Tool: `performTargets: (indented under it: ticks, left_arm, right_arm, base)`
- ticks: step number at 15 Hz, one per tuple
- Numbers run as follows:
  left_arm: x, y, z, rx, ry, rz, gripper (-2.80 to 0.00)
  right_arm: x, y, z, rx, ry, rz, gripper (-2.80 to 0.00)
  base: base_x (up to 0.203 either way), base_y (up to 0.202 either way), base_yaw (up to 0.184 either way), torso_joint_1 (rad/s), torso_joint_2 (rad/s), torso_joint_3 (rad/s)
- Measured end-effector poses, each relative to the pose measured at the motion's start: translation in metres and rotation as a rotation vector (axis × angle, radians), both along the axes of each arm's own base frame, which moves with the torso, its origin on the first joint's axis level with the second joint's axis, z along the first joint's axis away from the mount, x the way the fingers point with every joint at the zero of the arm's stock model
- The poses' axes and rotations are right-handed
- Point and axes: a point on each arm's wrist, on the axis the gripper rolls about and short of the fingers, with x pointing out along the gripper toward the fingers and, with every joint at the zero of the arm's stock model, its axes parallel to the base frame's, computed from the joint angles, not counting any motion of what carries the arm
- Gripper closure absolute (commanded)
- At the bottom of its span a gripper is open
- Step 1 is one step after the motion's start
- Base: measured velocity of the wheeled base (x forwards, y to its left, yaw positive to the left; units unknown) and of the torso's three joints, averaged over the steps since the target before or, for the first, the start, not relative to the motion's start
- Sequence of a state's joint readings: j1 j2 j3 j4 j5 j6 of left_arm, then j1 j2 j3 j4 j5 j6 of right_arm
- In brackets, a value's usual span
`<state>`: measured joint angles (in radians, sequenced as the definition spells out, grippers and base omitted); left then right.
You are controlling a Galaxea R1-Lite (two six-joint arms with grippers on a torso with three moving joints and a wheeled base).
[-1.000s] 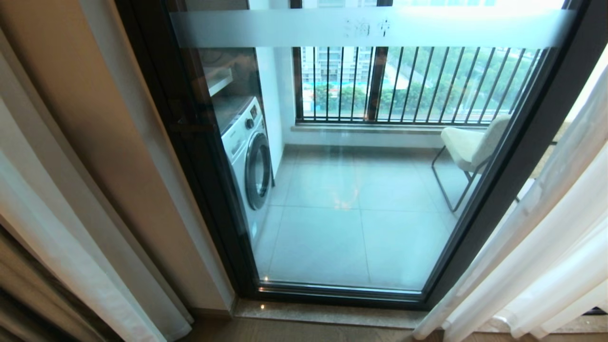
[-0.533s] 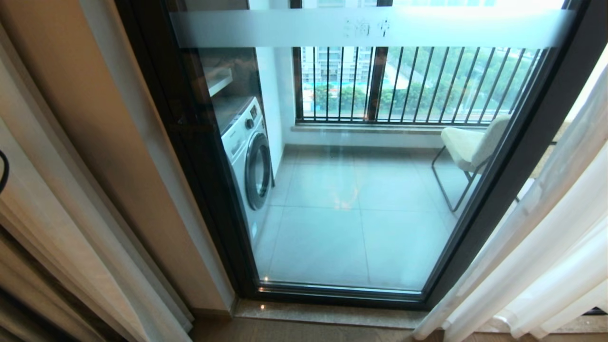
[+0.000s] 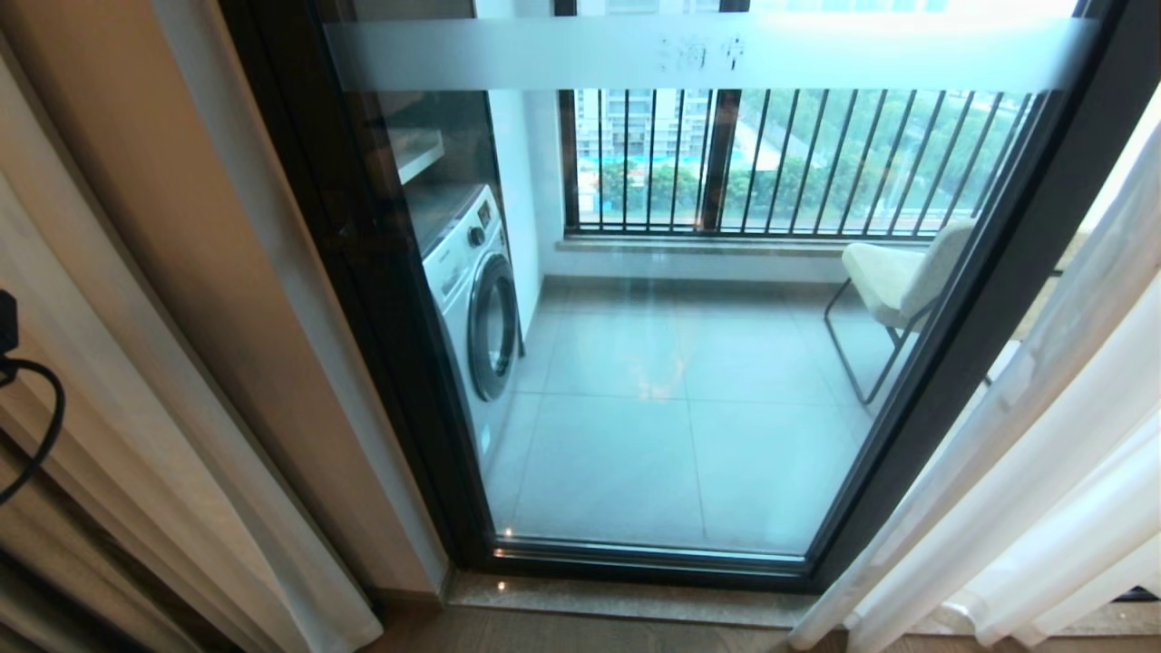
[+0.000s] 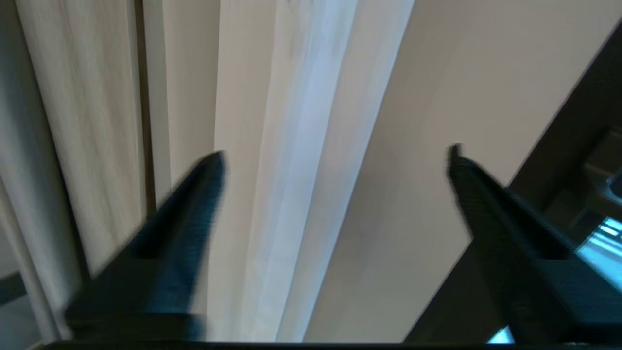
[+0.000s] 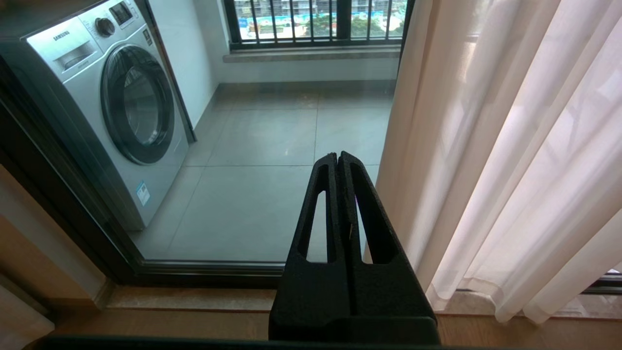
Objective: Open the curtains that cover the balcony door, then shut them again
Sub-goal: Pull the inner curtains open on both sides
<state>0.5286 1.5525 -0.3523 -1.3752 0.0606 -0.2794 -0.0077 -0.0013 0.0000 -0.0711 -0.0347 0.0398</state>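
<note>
The balcony door [image 3: 989,299] stands uncovered in the middle of the head view, its glass showing the balcony. The sheer white curtains are drawn to both sides: one panel [image 3: 299,580] hangs at the left, the other [image 3: 1043,472] at the right. In the left wrist view my left gripper [image 4: 336,151] is open, its fingers wide apart, with a pale curtain fold [image 4: 291,170] between them and no finger touching it. Only a black part and cable of that arm [image 3: 7,363] show at the head view's left edge. My right gripper [image 5: 337,154] is shut and empty, low before the glass, beside the right panel [image 5: 510,170].
A beige wall strip [image 3: 181,227] stands between the left curtain and the dark door frame. Behind the glass are a washing machine [image 3: 476,290], a pale chair [image 3: 893,272] and a black bar railing [image 3: 798,163]. A stone sill [image 3: 617,599] runs under the door.
A black part and cable of my left arm have come into the head view's left edge. The left curtain's folds have shifted, its bottom edge a little to the right. The right side is unchanged.
</note>
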Motion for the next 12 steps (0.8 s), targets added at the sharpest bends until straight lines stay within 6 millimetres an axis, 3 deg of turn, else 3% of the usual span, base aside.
performTargets:
  ticks: [9,12]
  left_arm:
    - [-0.056,-0.060,-0.011,0.036,-0.001,-0.159,0.00]
    - [-0.070,-0.072,-0.011,0.071,-0.012,-0.197,0.00]
  right_arm:
    - [0.000,0.000,0.000,0.000,0.000,0.000,0.00]
    - [0.000,0.000,0.000,0.000,0.000,0.000,0.00]
  base:
    - [0.000,0.000,0.000,0.000,0.00,0.000]
    - [0.000,0.000,0.000,0.000,0.00,0.000]
